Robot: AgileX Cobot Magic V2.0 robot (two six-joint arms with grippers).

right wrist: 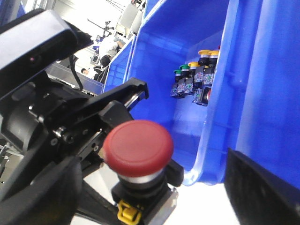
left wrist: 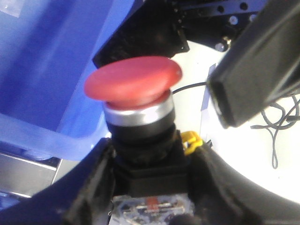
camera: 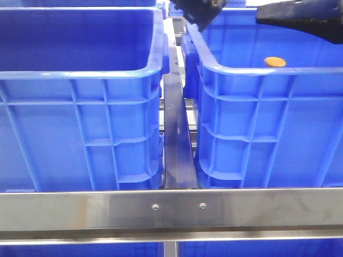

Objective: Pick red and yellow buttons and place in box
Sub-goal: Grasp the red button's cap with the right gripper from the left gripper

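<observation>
My left gripper [left wrist: 152, 151] is shut on the black body of a red mushroom-head button [left wrist: 133, 82], held in the air beside a blue crate's rim [left wrist: 42, 136]. In the right wrist view the same red button [right wrist: 138, 146] sits between the wide-open fingers of my right gripper [right wrist: 145, 180], without touching them. Several more buttons [right wrist: 194, 84] with yellow and green caps lie in the blue box [right wrist: 187, 42]. In the front view a yellow button cap [camera: 274, 61] shows inside the right box [camera: 252, 118]. Both grippers, left [camera: 199, 13] and right [camera: 300, 19], hang above it at the picture's top edge.
A second, like blue crate [camera: 80, 107] stands on the left, with a narrow metal-railed gap [camera: 177, 139] between the two. A steel bar [camera: 171, 209] runs across the front. My right gripper's finger [left wrist: 253, 79] is close to the red button in the left wrist view.
</observation>
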